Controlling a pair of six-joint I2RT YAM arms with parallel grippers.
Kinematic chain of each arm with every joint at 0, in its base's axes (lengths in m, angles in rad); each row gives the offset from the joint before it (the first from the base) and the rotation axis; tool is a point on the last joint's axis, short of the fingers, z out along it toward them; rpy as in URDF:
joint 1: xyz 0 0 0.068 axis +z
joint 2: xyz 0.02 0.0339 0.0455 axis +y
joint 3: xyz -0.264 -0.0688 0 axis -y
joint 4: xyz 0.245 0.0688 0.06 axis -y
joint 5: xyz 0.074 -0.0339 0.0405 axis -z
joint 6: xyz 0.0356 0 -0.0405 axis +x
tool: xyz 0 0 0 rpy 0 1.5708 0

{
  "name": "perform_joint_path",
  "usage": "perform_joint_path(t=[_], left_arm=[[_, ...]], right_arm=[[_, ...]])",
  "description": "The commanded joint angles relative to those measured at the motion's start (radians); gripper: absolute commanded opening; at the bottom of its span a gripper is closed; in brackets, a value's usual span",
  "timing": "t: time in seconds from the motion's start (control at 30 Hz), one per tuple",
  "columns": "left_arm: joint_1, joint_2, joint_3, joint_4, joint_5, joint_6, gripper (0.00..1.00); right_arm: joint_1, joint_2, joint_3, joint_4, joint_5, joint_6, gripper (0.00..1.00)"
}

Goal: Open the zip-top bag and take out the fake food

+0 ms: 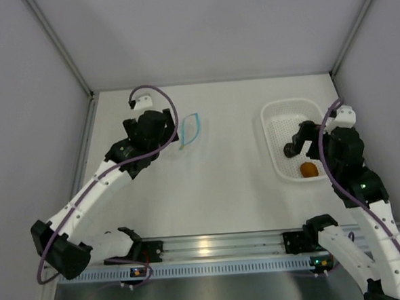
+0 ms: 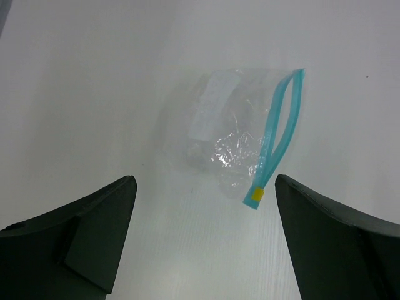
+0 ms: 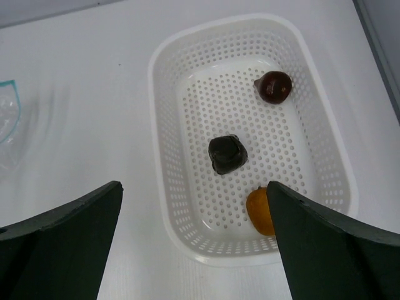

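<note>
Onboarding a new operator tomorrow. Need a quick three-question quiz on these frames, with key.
1. True or false: the zip-top bag has a fake food piece inside.
2. How many fake food pieces lie in the white perforated basket? A) one B) two C) three
3. Fill in: the ____ hand hangs over the bag, jaws apart.
Key: 1 false, the bag looks empty. 2 C: orange piece, maroon piece, black piece. 3 left hand.
</note>
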Motion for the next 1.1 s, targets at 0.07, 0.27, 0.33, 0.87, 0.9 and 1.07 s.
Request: perform_joint_path(t=[0.07, 0.27, 0.33, 0.87, 0.9, 1.07], left_arm=[[0.008, -0.249, -0.125, 0.006, -0.035, 0.095, 0.98], [0.008, -0.495, -0.234, -0.04, -0.059, 0.206, 0.99], [0.008, -0.549, -0.241, -0.063, -0.064, 0.227, 0.98], [0.073, -0.788, -0.339, -0.02, -0.124, 0.218, 0.99], [0.115, -0.787, -0.346, -0.011, -0.098, 0.219, 0.98], [0.274, -0.77, -0.374, 0.041, 0.086, 0.219, 0.98]], right_arm=[[-0.006, -0.053, 0.144, -0.057, -0.04, -0.075, 0.99], [-0.006, -0.062, 0.206, -0.16, -0.033, -0.104, 0.99], [-0.006, -0.076, 0.198, -0.18, -0.017, -0.112, 0.99], [-0.007, -0.205, 0.074, -0.128, -0.014, -0.09, 0.99], [-0.006, -0.209, 0.071, -0.108, -0.028, -0.09, 0.99], [-0.007, -0.214, 0.068, -0.091, -0.04, -0.092, 0.99]])
